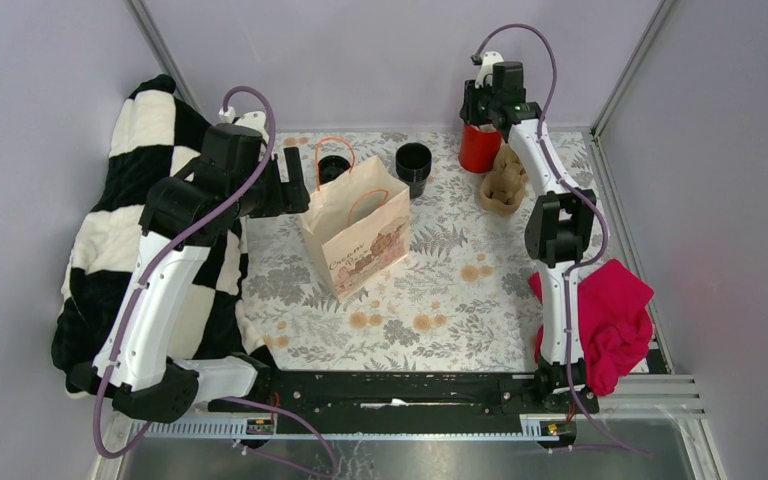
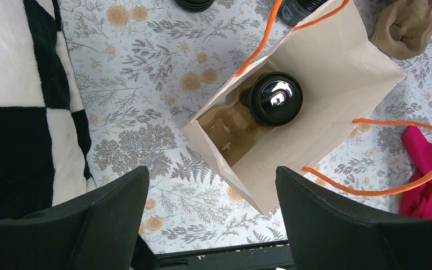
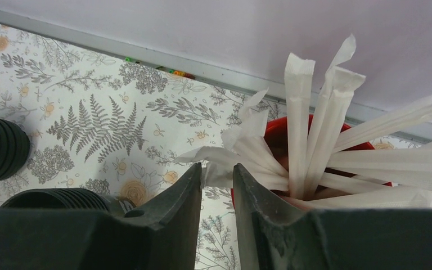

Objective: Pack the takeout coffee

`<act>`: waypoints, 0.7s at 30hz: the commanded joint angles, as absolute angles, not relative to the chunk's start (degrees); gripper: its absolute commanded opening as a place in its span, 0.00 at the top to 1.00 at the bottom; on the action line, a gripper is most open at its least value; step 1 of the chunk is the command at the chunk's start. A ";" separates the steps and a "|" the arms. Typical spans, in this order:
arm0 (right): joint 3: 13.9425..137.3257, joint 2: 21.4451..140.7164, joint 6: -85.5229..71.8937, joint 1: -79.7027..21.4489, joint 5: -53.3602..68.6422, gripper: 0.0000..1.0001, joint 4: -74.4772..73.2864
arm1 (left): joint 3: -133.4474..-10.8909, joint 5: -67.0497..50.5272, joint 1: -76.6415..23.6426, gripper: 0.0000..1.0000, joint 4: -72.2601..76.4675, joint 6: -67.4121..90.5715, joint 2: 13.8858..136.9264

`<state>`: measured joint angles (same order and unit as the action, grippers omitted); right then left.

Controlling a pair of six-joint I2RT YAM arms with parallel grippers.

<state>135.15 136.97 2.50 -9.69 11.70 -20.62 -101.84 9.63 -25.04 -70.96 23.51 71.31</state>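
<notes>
The takeout coffee (image 2: 274, 98), a small black cup with a shiny round lid, stands inside the open paper bag (image 2: 337, 84), on a brown pulp carrier (image 2: 229, 121) at the bag's bottom. My left gripper (image 2: 212, 181) hovers open above the bag's near corner, holding nothing; from above it sits just left of the bag (image 1: 355, 225). My right gripper (image 3: 217, 169) is at the red cup (image 3: 275, 135) of white paper-wrapped sticks, its jaws closing on the crumpled end of one stick (image 3: 216, 175). From above, that gripper (image 1: 487, 112) hangs over the red cup (image 1: 478, 150).
Two ridged black cups (image 1: 413, 165) (image 1: 335, 168) stand behind the bag. A second pulp carrier (image 1: 503, 182) lies by the red cup. A checkered blanket (image 1: 110, 240) covers the left edge. A pink cloth (image 1: 610, 320) lies at the right.
</notes>
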 commanded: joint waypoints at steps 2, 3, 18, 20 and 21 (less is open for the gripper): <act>136.18 137.35 3.09 -9.87 11.57 0.70 -20.80 | -101.87 9.40 -24.79 0.13 -69.43 22.94 71.19; 136.54 137.30 3.14 -9.92 11.44 0.73 -20.71 | -101.94 9.31 -24.77 0.13 -69.43 22.87 71.22; 137.34 131.02 3.24 -9.93 6.37 1.00 -21.25 | -101.69 9.23 -24.77 0.13 -68.90 22.94 71.23; 137.41 129.74 3.21 -9.93 5.71 1.00 -21.27 | -101.53 9.08 -24.77 0.13 -68.47 22.86 71.11; 137.64 129.16 3.11 -9.88 5.30 1.00 -21.31 | -101.47 8.92 -24.78 0.13 -68.32 22.78 71.10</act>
<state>135.98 136.68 2.74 -9.69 7.90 -21.67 -101.75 9.41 -25.04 -70.76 23.51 71.40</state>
